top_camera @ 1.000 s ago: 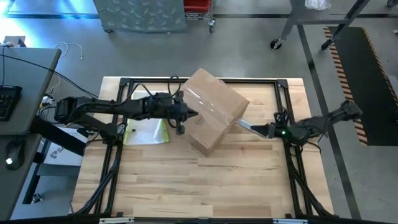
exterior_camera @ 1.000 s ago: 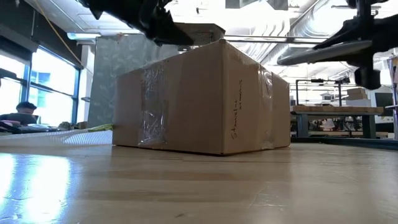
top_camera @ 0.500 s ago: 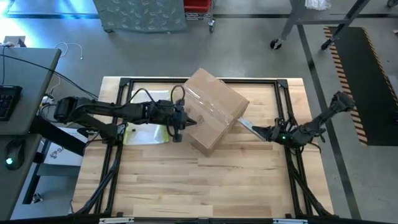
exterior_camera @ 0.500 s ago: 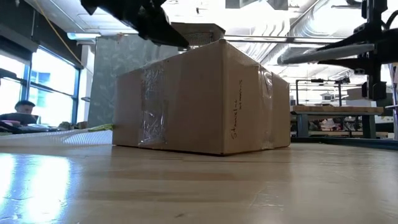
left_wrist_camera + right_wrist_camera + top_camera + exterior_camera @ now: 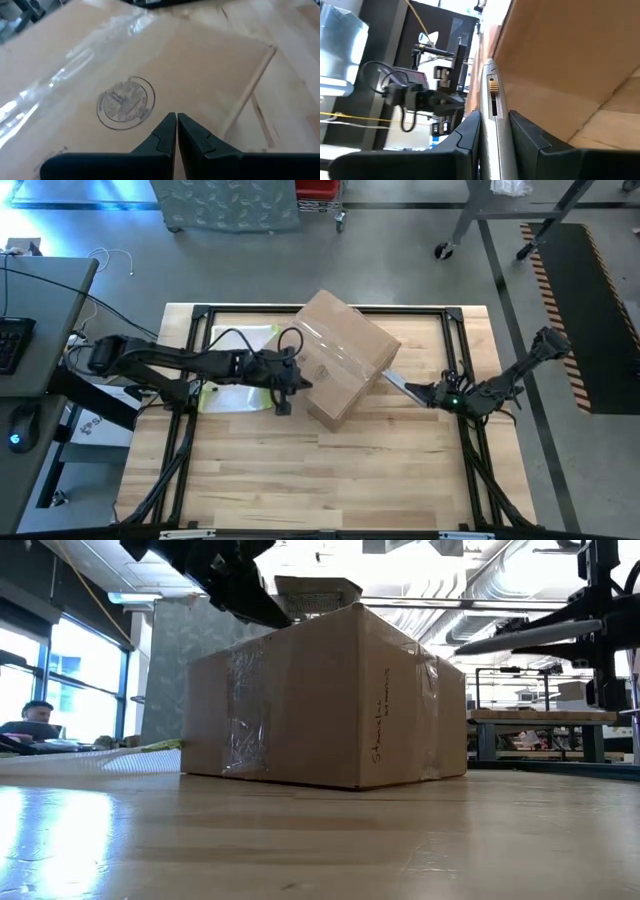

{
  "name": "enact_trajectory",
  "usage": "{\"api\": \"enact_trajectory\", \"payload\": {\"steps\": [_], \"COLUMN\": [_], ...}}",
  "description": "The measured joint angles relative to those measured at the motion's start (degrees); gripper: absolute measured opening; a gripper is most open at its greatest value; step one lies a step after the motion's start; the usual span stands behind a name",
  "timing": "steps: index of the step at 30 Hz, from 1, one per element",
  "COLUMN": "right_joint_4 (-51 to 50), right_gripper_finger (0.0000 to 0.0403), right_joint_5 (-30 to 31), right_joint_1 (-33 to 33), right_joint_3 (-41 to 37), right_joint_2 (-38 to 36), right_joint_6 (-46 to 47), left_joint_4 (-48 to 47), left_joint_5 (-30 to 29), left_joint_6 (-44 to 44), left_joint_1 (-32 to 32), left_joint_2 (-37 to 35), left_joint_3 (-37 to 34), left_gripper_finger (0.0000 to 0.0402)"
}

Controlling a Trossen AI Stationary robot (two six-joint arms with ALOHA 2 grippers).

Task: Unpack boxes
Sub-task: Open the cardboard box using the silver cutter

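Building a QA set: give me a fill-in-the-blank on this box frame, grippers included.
1. The left gripper hovers over the cardboard box with its fingers ____.
2. The right gripper grips a grey box ____.
3. A round ____ is printed on the box below the left gripper.

Missing: shut; cutter; stamp

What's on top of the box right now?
Clear tape and a round printed stamp lie on the box top; the shut left gripper hovers above. The contents are hidden, flaps closed.

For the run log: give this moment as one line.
carton: taped shut | left pincer: shut, over carton top | right pincer: shut on box cutter, at carton side
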Motion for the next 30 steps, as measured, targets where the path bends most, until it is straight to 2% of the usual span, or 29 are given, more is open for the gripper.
{"api": "enact_trajectory", "payload": {"steps": [7,18,22,30], "right_joint_4": [-0.2,-0.6,-0.6,-0.5], "right_gripper_finger": [0.0059,0.0059,0.0059,0.0059], "right_joint_5": [-0.6,1.6,-0.7,-9.2], "right_joint_1": [0.0,-0.6,-3.1,-8.6], "right_joint_3": [0.0,0.0,0.0,0.0], "right_joint_2": [0.0,0.0,0.0,0.0], "right_joint_6": [-1.4,-2.8,-2.7,-2.7], "left_joint_4": [0.8,0.3,0.2,0.1], "left_joint_5": [0.2,0.3,0.3,0.3], "left_joint_6": [0.0,0.0,0.0,0.0], "left_joint_1": [0.0,0.0,0.0,0.0], "left_joint_2": [2.7,2.7,2.7,2.7], "left_joint_3": [0.2,0.2,0.1,0.1], "left_gripper_finger": [0.0,0.0,0.0,0.0]}}
